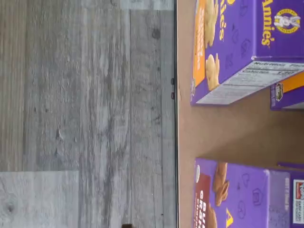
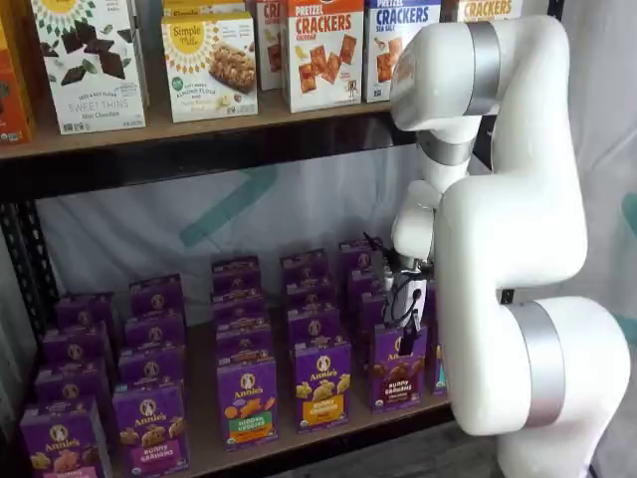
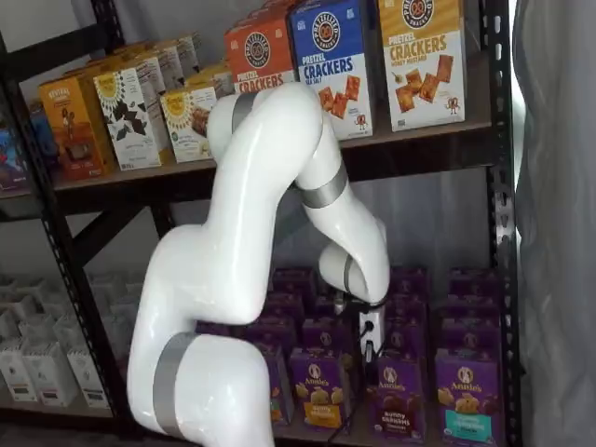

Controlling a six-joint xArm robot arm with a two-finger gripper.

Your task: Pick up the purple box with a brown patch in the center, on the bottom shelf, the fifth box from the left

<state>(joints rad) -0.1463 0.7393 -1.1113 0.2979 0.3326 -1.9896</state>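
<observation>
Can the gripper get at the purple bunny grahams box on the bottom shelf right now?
Probably yes: the gripper hangs just in front of the purple box, which stands in the front row with nothing else before it.

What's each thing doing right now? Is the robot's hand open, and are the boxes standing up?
purple box: standing upright at the front of its row, on the shelf.
gripper: hanging right by the purple box; I cannot tell if it is open or shut.
bottom shelf: loaded with rows of upright purple cartons.
cracker boxes: upright on the shelf above.

Upright purple box (image 2: 396,366), front row of bottom shelf (image 2: 328,430).
</observation>
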